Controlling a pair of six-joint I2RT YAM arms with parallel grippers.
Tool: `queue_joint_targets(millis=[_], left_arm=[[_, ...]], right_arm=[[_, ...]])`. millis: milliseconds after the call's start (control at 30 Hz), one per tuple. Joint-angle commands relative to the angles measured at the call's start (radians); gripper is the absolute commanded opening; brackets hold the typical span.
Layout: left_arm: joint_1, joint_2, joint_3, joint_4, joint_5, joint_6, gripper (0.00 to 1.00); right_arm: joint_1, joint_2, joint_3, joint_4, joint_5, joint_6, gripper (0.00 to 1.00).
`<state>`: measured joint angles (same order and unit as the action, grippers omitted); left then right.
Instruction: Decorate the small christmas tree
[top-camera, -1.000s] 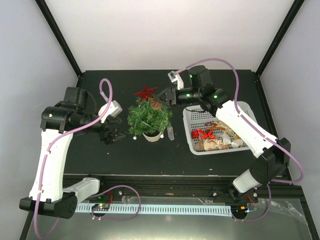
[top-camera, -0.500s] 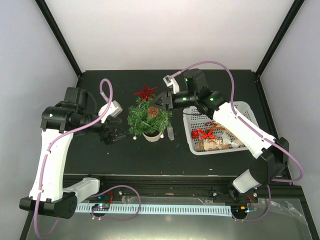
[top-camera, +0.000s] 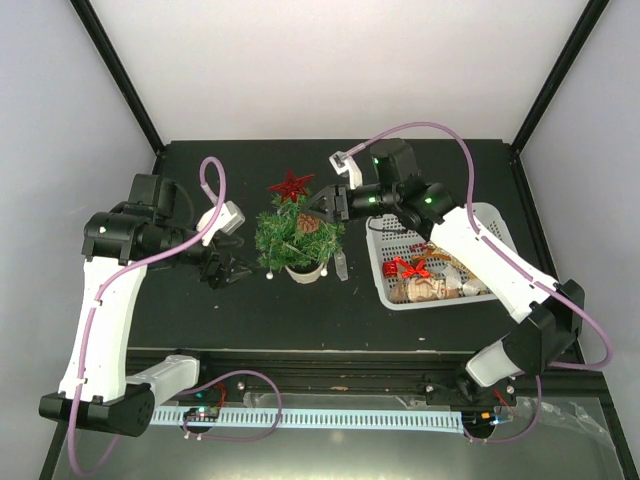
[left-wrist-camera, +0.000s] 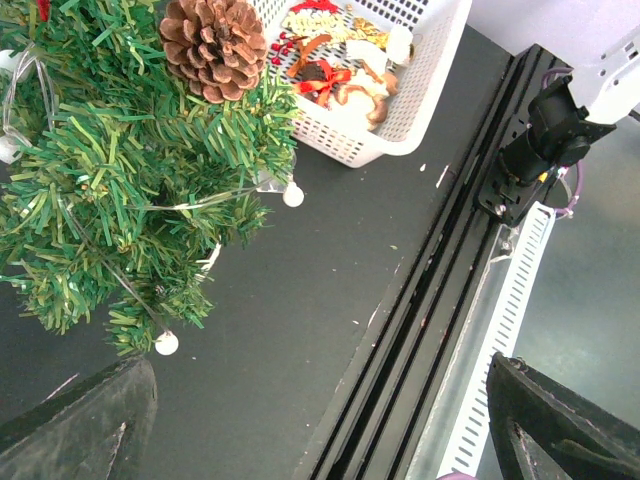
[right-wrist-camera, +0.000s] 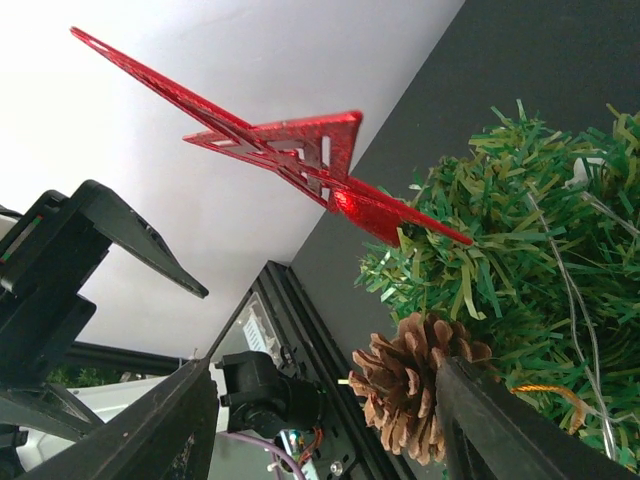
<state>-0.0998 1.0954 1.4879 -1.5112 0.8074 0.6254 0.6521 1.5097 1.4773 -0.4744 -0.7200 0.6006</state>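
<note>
The small christmas tree (top-camera: 290, 240) stands on its whitish base (top-camera: 305, 272) mid-table, with a red star (top-camera: 291, 185) on top. A brown pine cone (top-camera: 308, 224) rests in its upper right branches. My right gripper (top-camera: 324, 203) hovers at the tree's right top, open. In the right wrist view the pine cone (right-wrist-camera: 410, 385) lies between the spread fingers of the right gripper (right-wrist-camera: 330, 425), close against the right finger (right-wrist-camera: 505, 430), under the star (right-wrist-camera: 300, 160). My left gripper (top-camera: 224, 268) is open and empty beside the tree's left; its wrist view shows tree (left-wrist-camera: 100, 180) and cone (left-wrist-camera: 213, 45).
A white plastic basket (top-camera: 480, 215) of ornaments sits right of the tree, seen too in the left wrist view as the basket (left-wrist-camera: 420, 110). A small clear piece (top-camera: 340, 266) lies between tree and basket. White bulbs (left-wrist-camera: 166, 343) hang on a thin wire from the branches.
My right gripper moved slightly over the tree with the pine cone, then its jaws widened. The cone now sits in the branches. The left arm stayed still.
</note>
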Motion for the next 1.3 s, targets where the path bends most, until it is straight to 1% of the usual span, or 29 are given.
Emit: queue_joint_targets(millis=[0,167,433,633,800,1067,1267], left_arm=[[0.004,0.012,-0.001,0.011,0.012,0.0,0.9],[0.004,0.011,-0.009,0.014,0.009,0.002,0.9],[0.005,0.009,-0.018,0.018,0.006,0.002,0.9],[0.007,0.007,-0.026,0.018,0.006,0.002,0.9],[0.008,0.007,-0.03,0.02,0.008,0.002,0.9],[0.007,0.016,-0.029,0.027,0.012,0.0,0.9],[0.007,0.024,-0.035,0.038,0.018,-0.002,0.9]], right_arm=[[0.007,-0.011,0.01,-0.022,0.008,-0.025,0.61],[0.008,0.005,0.018,0.014,-0.013,-0.003,0.61],[0.033,0.056,0.074,0.002,-0.032,-0.019,0.61],[0.045,0.083,0.084,-0.011,-0.037,-0.03,0.61],[0.047,0.064,0.07,-0.067,-0.034,-0.077,0.6],[0.046,-0.009,0.022,-0.193,-0.032,-0.178,0.59],[0.046,-0.062,-0.007,-0.212,-0.004,-0.2,0.57]])
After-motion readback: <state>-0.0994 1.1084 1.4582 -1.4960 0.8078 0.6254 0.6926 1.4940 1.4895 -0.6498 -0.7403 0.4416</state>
